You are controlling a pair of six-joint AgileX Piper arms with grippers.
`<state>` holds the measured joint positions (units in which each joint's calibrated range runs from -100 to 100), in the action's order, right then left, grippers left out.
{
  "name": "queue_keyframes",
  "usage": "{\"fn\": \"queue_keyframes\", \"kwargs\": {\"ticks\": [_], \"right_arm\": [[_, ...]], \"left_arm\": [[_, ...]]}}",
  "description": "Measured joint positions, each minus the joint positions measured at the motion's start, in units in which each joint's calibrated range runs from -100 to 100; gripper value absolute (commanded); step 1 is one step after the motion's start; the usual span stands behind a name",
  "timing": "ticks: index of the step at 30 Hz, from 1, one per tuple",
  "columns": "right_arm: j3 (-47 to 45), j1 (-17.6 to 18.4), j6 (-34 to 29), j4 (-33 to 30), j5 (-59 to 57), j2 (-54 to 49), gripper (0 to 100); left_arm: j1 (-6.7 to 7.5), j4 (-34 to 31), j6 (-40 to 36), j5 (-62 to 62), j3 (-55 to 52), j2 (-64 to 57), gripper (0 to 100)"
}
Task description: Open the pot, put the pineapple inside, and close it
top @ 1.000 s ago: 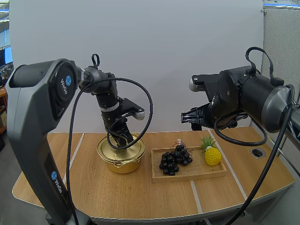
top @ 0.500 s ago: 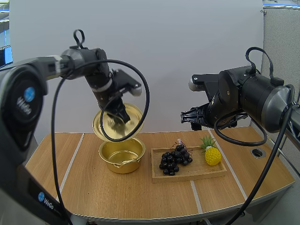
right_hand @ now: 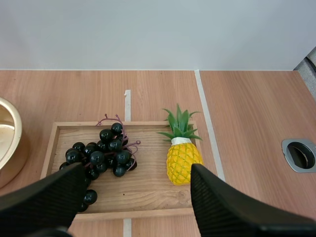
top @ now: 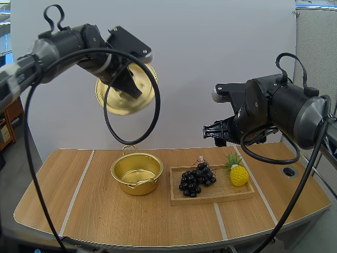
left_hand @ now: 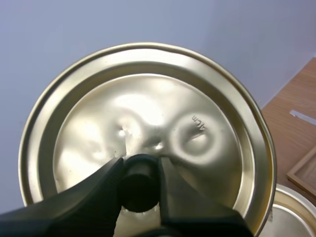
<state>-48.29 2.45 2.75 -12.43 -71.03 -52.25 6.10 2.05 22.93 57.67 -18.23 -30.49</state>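
Grapes nr pineapple, 1 tray; lid in L gripper

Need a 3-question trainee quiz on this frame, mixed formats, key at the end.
1. True or false: the left gripper holds the lid by its knob, raised clear of the pot.
2. Where is the pineapple? A) in the pot B) on the wooden tray beside the grapes C) in the left gripper
3. Fill in: the right gripper has its fingers ____ above the wooden tray.
Key: 1 true; 2 B; 3 open.
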Motion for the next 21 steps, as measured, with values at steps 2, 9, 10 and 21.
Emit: {"fn": "queue_keyframes", "kwargs": {"ticks": [2,9,10,21], "right_arm": [[0.0,0.0,0.0,0.0,0.0,0.0,100],[0.0,0.0,0.0,0.0,0.0,0.0,100],[0.0,0.0,0.0,0.0,0.0,0.0,100],[0.0,0.0,0.0,0.0,0.0,0.0,100]], "left_arm": [[0.0,-1.2,-0.8,-0.7,1.3,-0.7,0],[0.0,-4.2,-4.6,-2.4,18.2,-1.6,0],[0.0,-4.3,-5.1,-2.6,21.7,-1.6,0],[0.0,-4.5,-6.3,-3.4,38.5,-1.8,0]]}}
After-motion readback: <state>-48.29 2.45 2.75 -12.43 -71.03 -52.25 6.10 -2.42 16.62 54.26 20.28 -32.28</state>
